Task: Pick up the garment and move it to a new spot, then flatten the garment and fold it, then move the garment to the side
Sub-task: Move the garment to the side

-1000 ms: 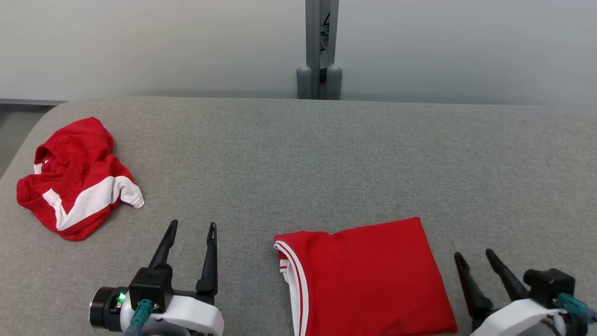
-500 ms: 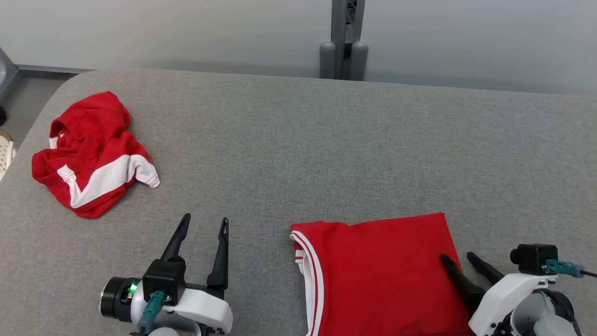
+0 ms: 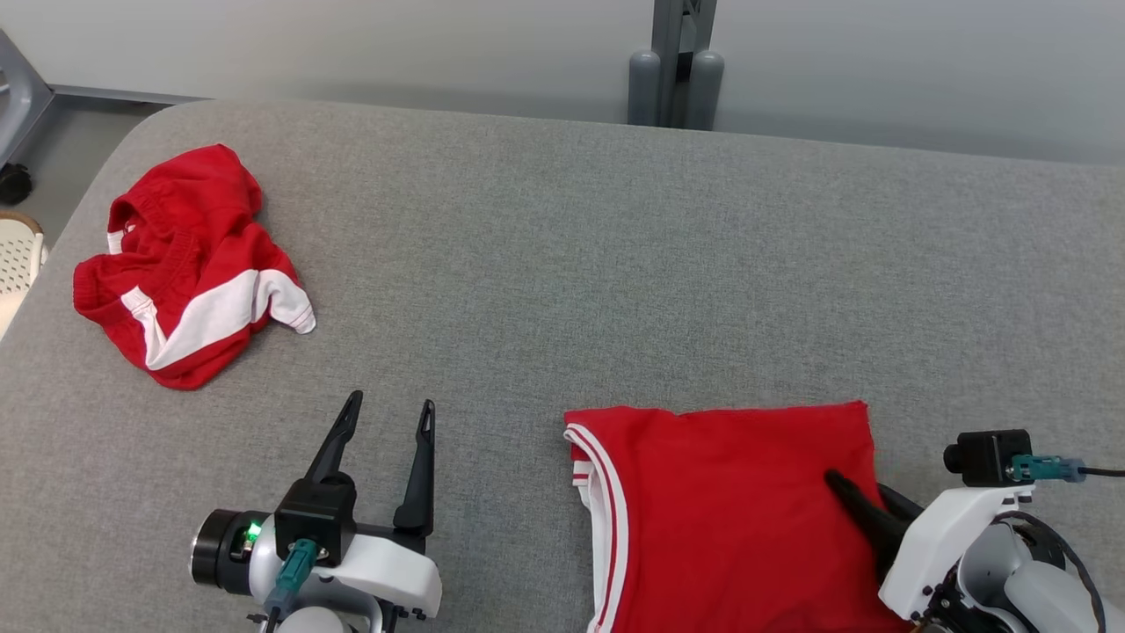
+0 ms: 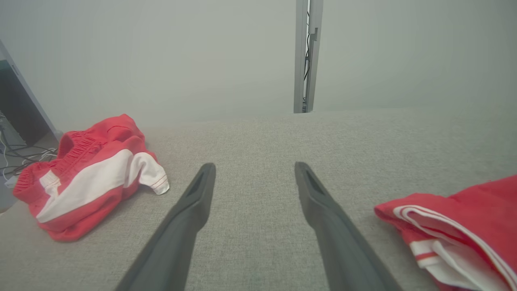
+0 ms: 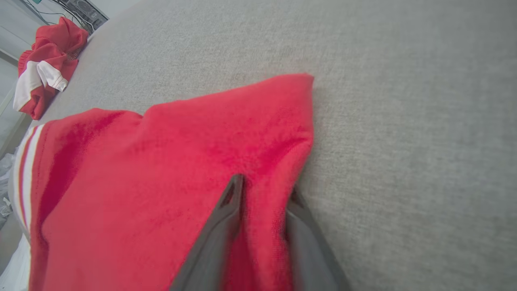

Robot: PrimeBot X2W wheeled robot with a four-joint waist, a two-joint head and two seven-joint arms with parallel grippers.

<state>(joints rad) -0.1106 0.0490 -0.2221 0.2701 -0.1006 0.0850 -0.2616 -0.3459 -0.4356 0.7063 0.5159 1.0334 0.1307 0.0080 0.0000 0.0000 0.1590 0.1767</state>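
A folded red garment [image 3: 729,510] with white-striped trim lies at the near right of the grey table [image 3: 562,264]. My right gripper [image 3: 857,483] is at its right edge. In the right wrist view the gripper [image 5: 264,192] has one finger on top of the cloth and one at its side. A bunched ridge of the red garment [image 5: 161,182] is pinched between them. My left gripper [image 3: 392,403] is held open above bare table left of the garment. The left wrist view shows this gripper [image 4: 254,167] holding nothing, with the garment [image 4: 464,226] off to its right.
A crumpled red and white pair of shorts [image 3: 185,272] lies at the far left of the table, also seen as the shorts [image 4: 89,173] and the shorts [image 5: 44,68]. A grey post [image 3: 675,61] stands behind the far edge. A pale basket [image 3: 18,255] sits past the left edge.
The head camera has shifted, so the whole picture slid. My right gripper moved from beside the garment onto its right edge and closed on the cloth. The left gripper stays open.
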